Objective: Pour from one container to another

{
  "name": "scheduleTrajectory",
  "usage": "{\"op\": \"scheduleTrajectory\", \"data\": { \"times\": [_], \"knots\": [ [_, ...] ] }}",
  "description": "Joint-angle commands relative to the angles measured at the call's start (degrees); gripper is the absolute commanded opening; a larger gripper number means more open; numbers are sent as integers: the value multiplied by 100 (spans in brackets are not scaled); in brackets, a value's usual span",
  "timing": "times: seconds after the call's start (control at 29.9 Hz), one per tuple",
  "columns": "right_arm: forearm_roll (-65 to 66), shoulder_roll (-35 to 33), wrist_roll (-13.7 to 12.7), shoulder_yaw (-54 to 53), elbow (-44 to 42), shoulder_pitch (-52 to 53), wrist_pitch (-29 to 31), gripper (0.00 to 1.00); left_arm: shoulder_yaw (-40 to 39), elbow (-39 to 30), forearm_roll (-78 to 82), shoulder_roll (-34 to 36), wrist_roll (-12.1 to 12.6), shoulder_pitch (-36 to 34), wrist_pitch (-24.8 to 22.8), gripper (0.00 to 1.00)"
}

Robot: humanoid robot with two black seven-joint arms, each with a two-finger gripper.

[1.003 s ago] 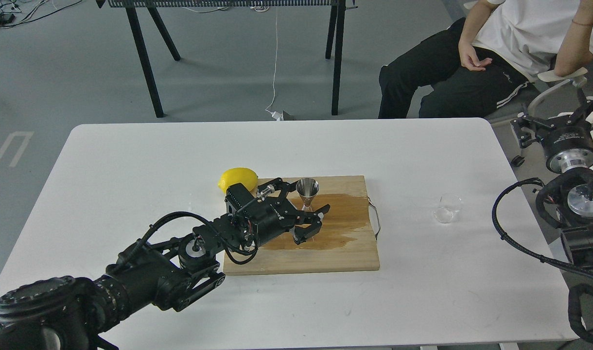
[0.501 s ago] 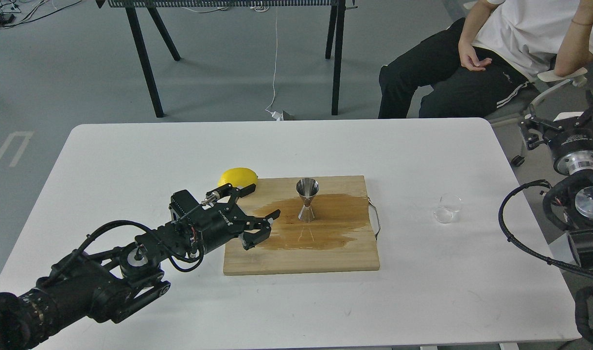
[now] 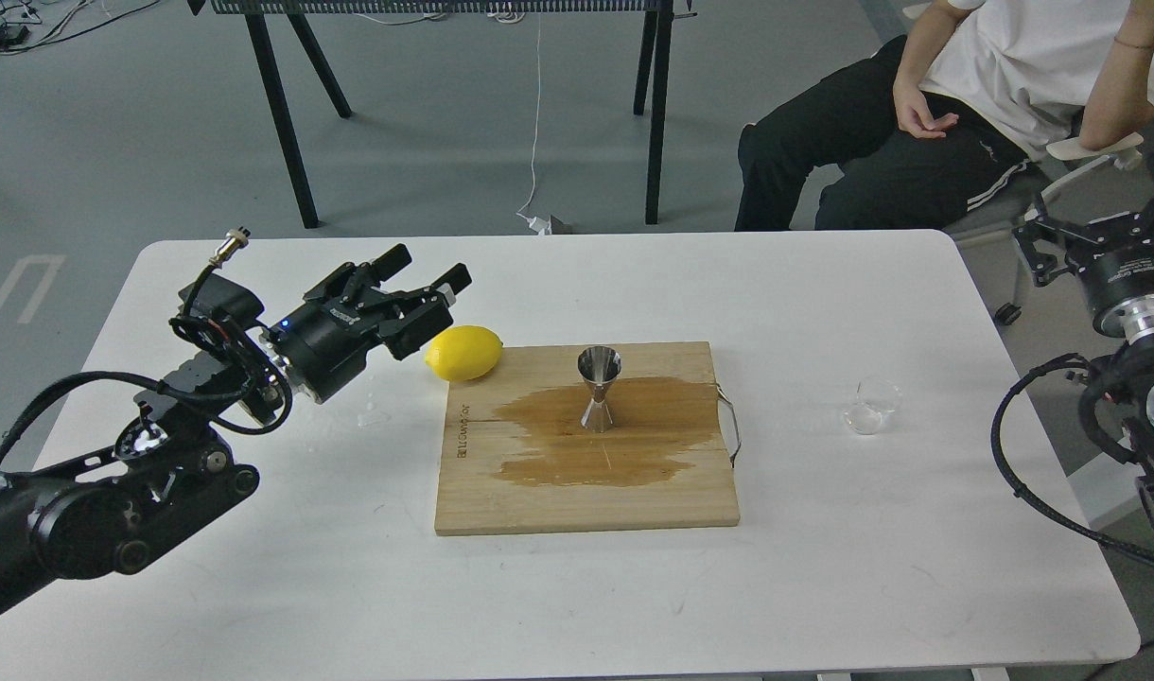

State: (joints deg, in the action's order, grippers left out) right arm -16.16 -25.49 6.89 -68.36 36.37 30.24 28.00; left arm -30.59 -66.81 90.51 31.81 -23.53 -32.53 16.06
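Since the earlier frames, the left claw (image 3: 428,268) has pulled back from the shiny steel hourglass jigger (image 3: 598,388) and now hangs left of it, released, empty, its fingers parted above the white table (image 3: 255,586). Upright, the jigger stands on the wet brown stain of the wooden cutting board (image 3: 586,501). Right of the jigger, off the board, sits the small clear glass cup (image 3: 870,406). Left of the jigger, at the board's far corner, lies a yellow lemon (image 3: 463,353). Far right, the right claw (image 3: 1121,203) is released and empty.
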Motion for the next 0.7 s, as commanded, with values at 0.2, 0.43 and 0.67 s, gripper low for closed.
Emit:
{"op": "scheduleTrajectory", "data": {
  "times": [0.2, 0.43, 0.67],
  "knots": [
    [-510, -87, -136, -327, 1924, -1528, 0, 100, -1704, 185, -4582, -34, -73, -236, -2017, 100],
    [-563, -70, -118, -318, 2910, -2530, 0, 100, -1995, 1291, -8230, -324, -38, -289, -3722, 100],
    [-704, -61, -136, -204, 3474, -3375, 0, 100, -2013, 1953, -9419, -342, -20, -211, -4313, 100]
  ]
}}
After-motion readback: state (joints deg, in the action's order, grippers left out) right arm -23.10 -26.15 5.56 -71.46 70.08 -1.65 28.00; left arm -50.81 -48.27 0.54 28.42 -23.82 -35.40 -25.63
